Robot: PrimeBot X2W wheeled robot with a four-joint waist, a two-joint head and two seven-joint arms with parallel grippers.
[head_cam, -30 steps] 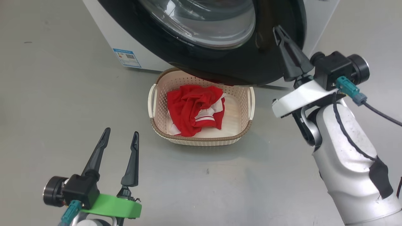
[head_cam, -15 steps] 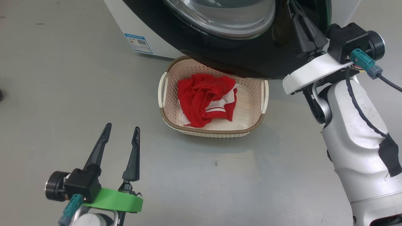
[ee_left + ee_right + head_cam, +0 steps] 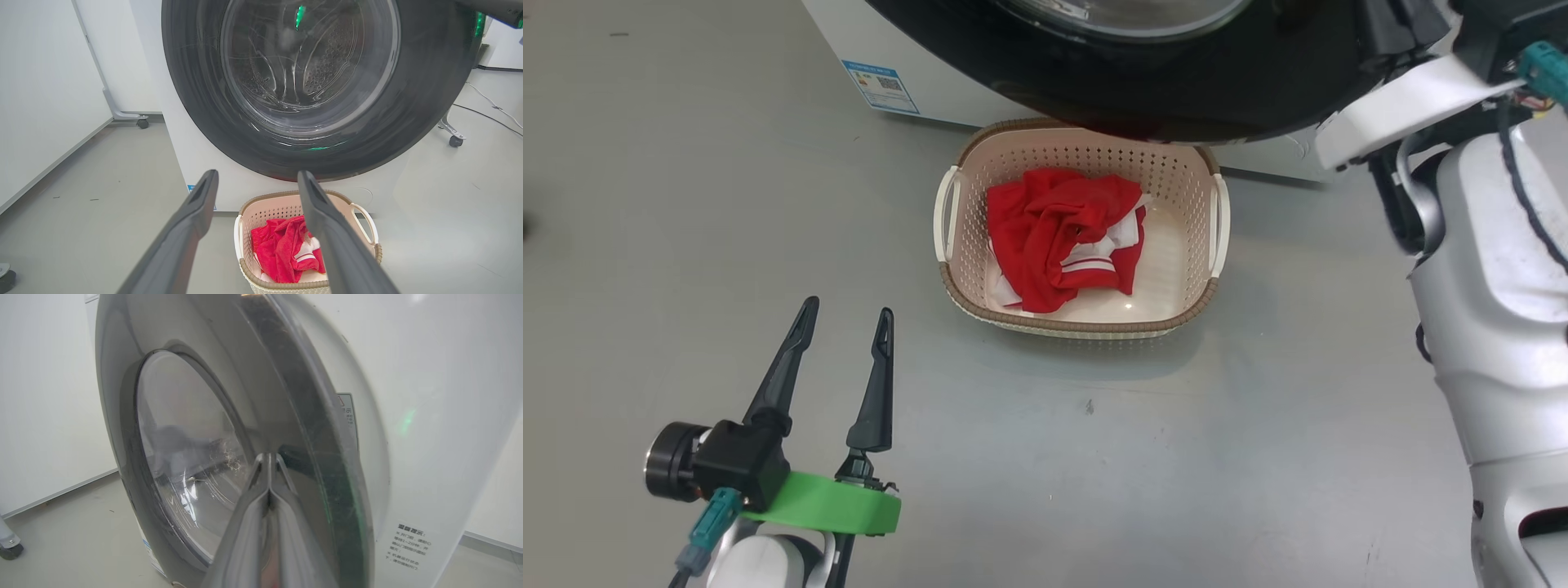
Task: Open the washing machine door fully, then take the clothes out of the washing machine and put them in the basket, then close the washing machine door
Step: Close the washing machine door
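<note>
The glossy black washing machine door (image 3: 1217, 90) hangs over the far rim of the basket (image 3: 1205, 298) and stands close against the white washing machine (image 3: 196, 163). I cannot tell whether it is latched. Red clothes (image 3: 1058, 237) with white trim lie bunched in the cream basket, also seen ahead of the left wrist (image 3: 286, 249). My right gripper (image 3: 269, 459) is shut with nothing in it, its tips pressed on the door's outer face (image 3: 310, 428) near the rim. My left gripper (image 3: 847, 312) hovers open over the floor, near-left of the basket.
A blue label (image 3: 880, 86) marks the machine's lower left front. Castered stands (image 3: 142, 122) (image 3: 455, 141) flank the machine, and a cable (image 3: 490, 106) runs across the floor on the right. A white panel (image 3: 41, 102) stands to the left.
The shut right gripper has pushed the door towards the machine, so the door covers less of the basket. The head camera has shifted. The left gripper stays open in place.
</note>
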